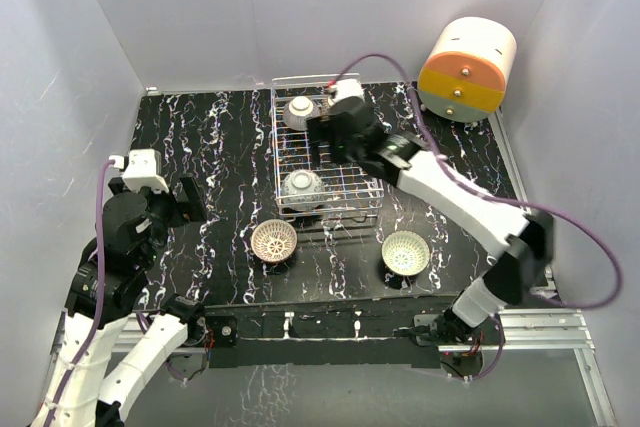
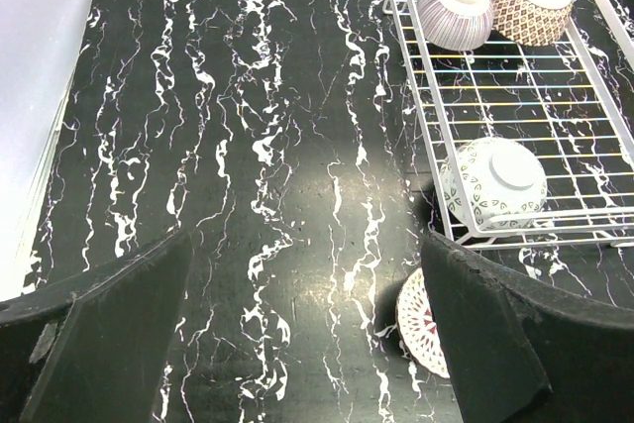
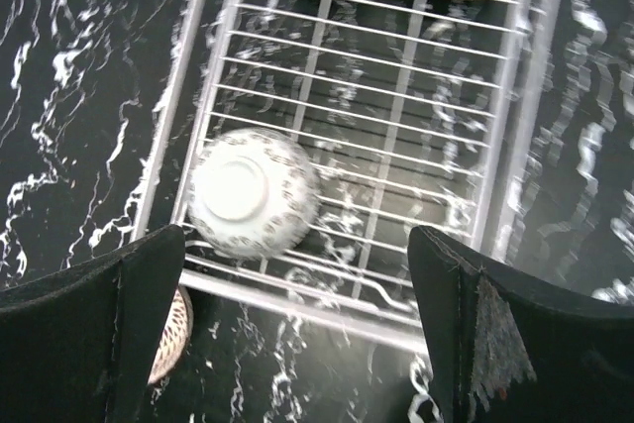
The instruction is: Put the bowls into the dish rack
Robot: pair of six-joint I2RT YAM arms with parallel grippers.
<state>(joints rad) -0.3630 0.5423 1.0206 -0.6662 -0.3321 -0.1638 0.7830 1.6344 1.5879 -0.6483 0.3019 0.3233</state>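
The silver wire dish rack [image 1: 350, 182] stands at the table's back middle. Two bowls lie upside down at its far end, a striped one [image 2: 455, 13] and a brown-lattice one [image 2: 533, 7]. A third, white patterned bowl [image 1: 303, 189] lies upside down at its near left corner [image 3: 253, 190]. A red-patterned bowl [image 1: 274, 240] stands upright on the table before the rack. A white-lattice bowl [image 1: 406, 252] stands upright to the right. My right gripper [image 1: 325, 137] hovers over the rack, open and empty [image 3: 297, 344]. My left gripper [image 1: 175, 205] is open and empty at the left [image 2: 307, 344].
A cream-and-orange cylindrical drawer unit [image 1: 466, 69] stands at the back right corner. Grey walls enclose the black marbled table [image 1: 220, 147] on three sides. The right arm [image 1: 470, 207] stretches across the table's right part, around the white-lattice bowl's far side.
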